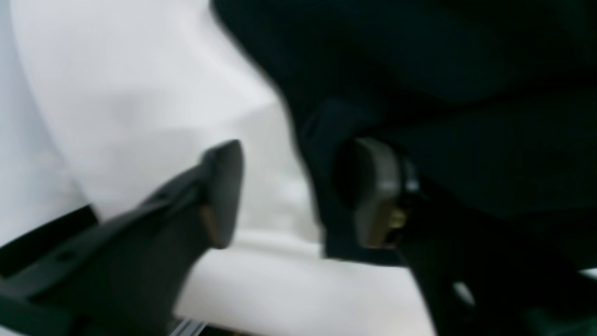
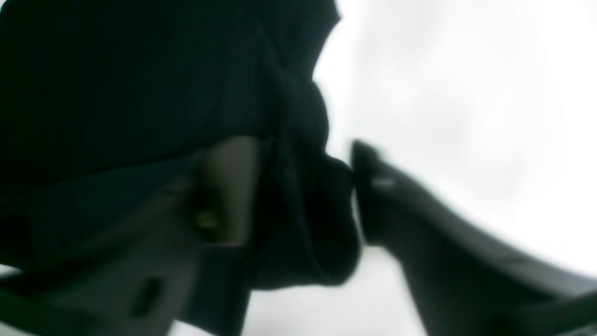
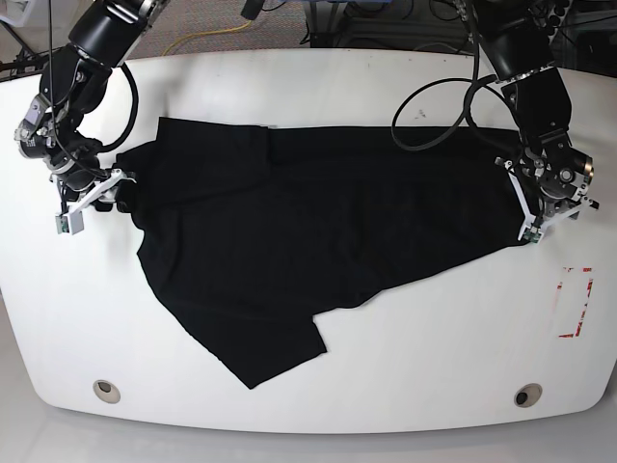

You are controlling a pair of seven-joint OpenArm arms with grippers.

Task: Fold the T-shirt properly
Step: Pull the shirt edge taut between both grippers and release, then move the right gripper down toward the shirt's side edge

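Note:
The black T-shirt [image 3: 289, 231] lies spread across the white table [image 3: 405, 338], one sleeve pointing toward the front edge. My left gripper [image 3: 540, 207] stands at the shirt's right edge. In the left wrist view that gripper [image 1: 301, 191] is open: bare table shows between the fingers, and the T-shirt [image 1: 466, 93] drapes against one finger [image 1: 378, 191]. My right gripper [image 3: 106, 193] is at the shirt's left edge. In the blurred right wrist view this gripper [image 2: 298, 196] has its fingers wide apart, with a loose fold of the T-shirt [image 2: 140, 84] bulging between them.
A red rectangular marking [image 3: 576, 302] is on the table near the right edge. Two round holes [image 3: 107, 391] [image 3: 526, 395] sit by the front edge. Cables [image 3: 434, 116] loop over the table behind the shirt on the right.

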